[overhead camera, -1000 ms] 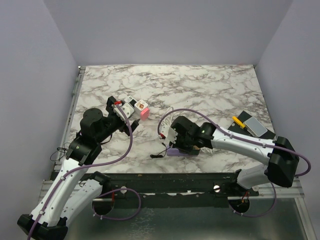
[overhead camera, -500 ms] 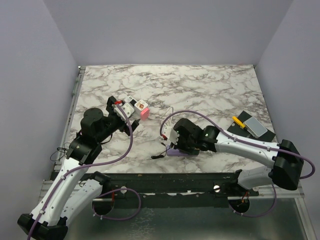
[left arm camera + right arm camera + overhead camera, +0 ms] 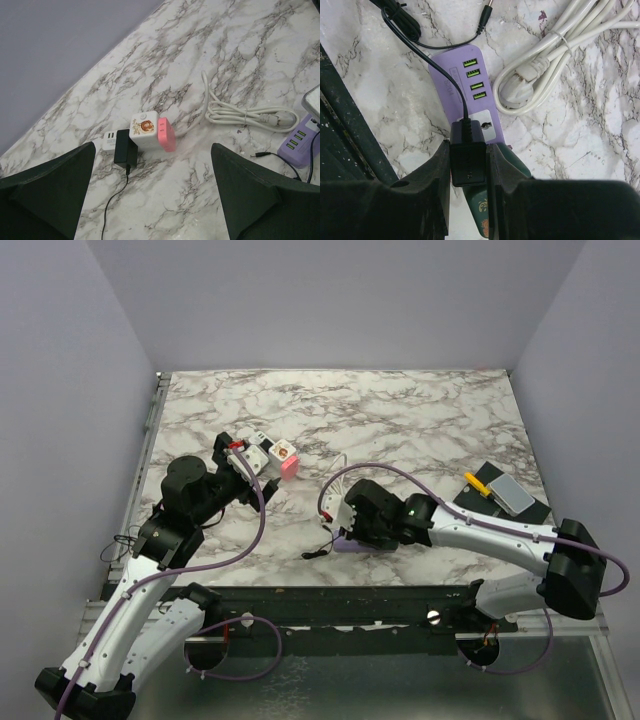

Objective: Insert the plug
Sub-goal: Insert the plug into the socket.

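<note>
Plug (image 3: pixel 467 167) (black, corded) is clenched in the right gripper (image 3: pixel 468 150), poised at the purple power strip (image 3: pixel 451 85) socket beside 4 USB ports. Insertion step is judged unfinished. Prong alignment and a straight push are needed. Left gripper (image 3: pixel 152 147) is spread wide, nothing held.

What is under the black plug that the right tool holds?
The purple power strip lies under the black plug; part of its socket shows. The plug's pins are covered.

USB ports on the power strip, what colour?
Bright green USB ports on the purple power strip; clearest in right wrist view.
</note>
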`<move>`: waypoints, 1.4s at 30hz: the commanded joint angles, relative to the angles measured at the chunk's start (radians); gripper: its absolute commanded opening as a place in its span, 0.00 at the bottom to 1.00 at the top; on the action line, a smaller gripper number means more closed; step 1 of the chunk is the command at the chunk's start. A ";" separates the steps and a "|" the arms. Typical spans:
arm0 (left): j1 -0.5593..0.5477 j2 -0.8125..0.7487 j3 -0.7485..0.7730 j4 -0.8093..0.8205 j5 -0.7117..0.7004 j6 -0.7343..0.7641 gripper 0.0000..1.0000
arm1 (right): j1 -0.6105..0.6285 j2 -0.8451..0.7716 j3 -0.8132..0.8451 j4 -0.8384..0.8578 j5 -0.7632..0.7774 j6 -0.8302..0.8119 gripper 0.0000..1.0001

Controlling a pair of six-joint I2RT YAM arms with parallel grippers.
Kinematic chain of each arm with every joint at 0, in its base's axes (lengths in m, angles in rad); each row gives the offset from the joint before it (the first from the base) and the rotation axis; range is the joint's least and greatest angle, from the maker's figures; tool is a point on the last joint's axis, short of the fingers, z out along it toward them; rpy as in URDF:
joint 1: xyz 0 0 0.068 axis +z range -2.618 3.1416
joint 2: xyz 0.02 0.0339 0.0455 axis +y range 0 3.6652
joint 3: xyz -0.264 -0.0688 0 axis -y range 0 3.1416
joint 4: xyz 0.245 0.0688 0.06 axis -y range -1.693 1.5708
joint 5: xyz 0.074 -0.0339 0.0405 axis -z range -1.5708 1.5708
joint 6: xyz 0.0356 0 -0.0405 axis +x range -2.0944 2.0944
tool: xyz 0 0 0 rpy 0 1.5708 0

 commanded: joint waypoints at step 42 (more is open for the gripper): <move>-0.003 0.071 -0.231 0.151 0.407 -0.008 0.84 | 0.025 -0.071 -0.169 0.127 0.057 -0.033 0.01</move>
